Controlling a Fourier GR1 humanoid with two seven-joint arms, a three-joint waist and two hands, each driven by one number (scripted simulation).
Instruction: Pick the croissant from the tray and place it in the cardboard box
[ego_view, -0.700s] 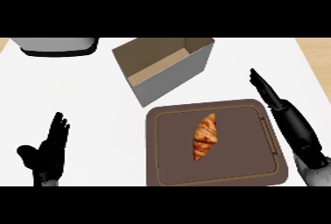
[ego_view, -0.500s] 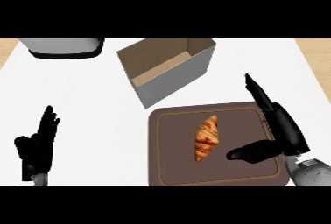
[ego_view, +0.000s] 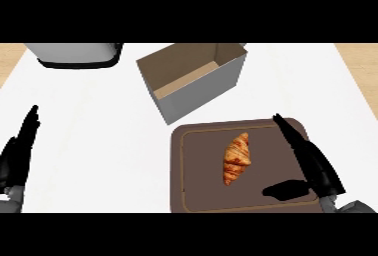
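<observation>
The open brown cardboard box (ego_view: 193, 75) stands just beyond the dark brown rectangular tray (ego_view: 190, 200). The right hand (ego_view: 314, 162) has moved inward over the tray, fingers straight, thumb spread, holding nothing. The left hand (ego_view: 18, 150) rests open. The golden croissant (ego_view: 236, 157) lies on the tray, ungrasped; approach is under way.

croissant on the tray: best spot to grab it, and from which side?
Take the croissant across its thick middle, probably from above and from the right. It lies flat on the tray, long axis near vertical in the head view, ends tapering. The right hand is open just right of it, thumb low, so fingers and thumb could close across the short width.
</observation>
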